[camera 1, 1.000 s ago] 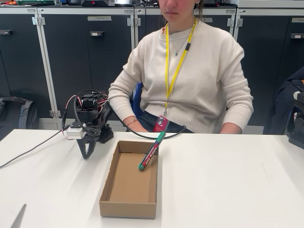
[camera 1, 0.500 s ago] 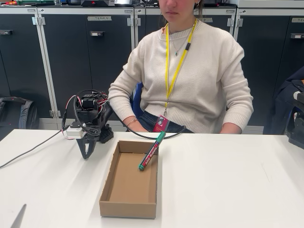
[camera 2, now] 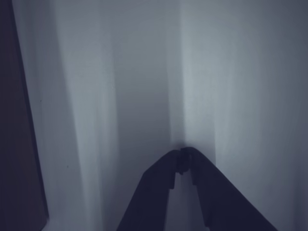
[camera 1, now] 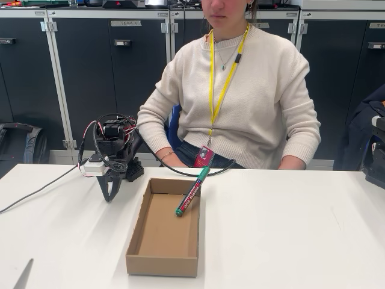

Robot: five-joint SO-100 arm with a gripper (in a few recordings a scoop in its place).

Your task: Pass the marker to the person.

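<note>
Here, fixed view first: the gripper (camera 1: 110, 194) points down at a slant, its dark tip at or just above the white table (camera 1: 289, 229), left of the cardboard box (camera 1: 163, 232). From this side the jaws look drawn together, nothing between them. One open, shallow box, long axis running away from the camera. One marker (camera 1: 192, 191) in it: lower green end down on the box floor, barrel leaning over the right wall near the far corner, green cap sticking out past the rim toward the person (camera 1: 240, 90). Marker and gripper are apart, the box's left wall between them. One person, seated behind the table's far edge, forearms down below it; no hand near the marker.

Wrist view: the gripper (camera 2: 185, 155) with two dark fingers meeting at the tips, pressed together, holding nothing. Bare pale table (camera 2: 144, 72) surface beneath, tips right at it; whether they touch I cannot tell.
</note>
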